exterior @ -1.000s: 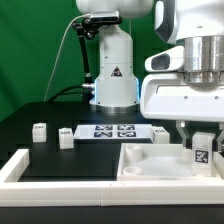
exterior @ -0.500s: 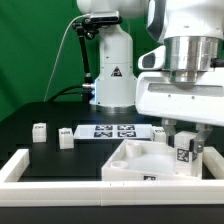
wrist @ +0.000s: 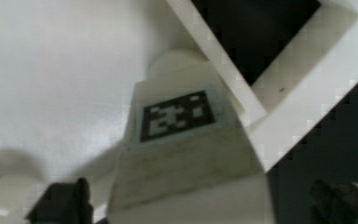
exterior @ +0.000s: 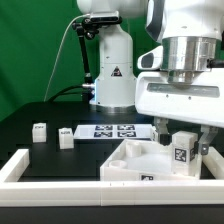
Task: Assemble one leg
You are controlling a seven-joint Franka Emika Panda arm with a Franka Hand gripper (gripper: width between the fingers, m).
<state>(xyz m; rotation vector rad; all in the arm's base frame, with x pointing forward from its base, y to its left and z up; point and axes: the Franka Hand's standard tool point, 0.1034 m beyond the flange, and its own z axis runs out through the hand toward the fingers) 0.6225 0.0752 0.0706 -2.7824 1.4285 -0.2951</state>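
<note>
My gripper [exterior: 182,148] is open around a leg [exterior: 183,153], a small white post with a black-and-white tag facing the camera. The leg is upright over the right part of the large white tray-like part [exterior: 128,160], inside its raised rim. In the wrist view the leg [wrist: 179,125] fills the middle between my dark fingers [wrist: 60,202], with the tray's rim [wrist: 247,75] running slantwise behind it. Whether the leg's lower end touches the tray is hidden.
Two loose legs [exterior: 39,131] [exterior: 66,137] stand at the exterior view's left. Another [exterior: 160,131] stands behind the tray. The marker board [exterior: 112,130] lies in the middle, in front of the arm's base [exterior: 112,85]. A white frame edge [exterior: 15,168] runs along the front left.
My gripper has moved toward the exterior view's left with the leg. The tray-like part has turned and now sits skewed, one corner pointing forward. My gripper has since opened around the leg.
</note>
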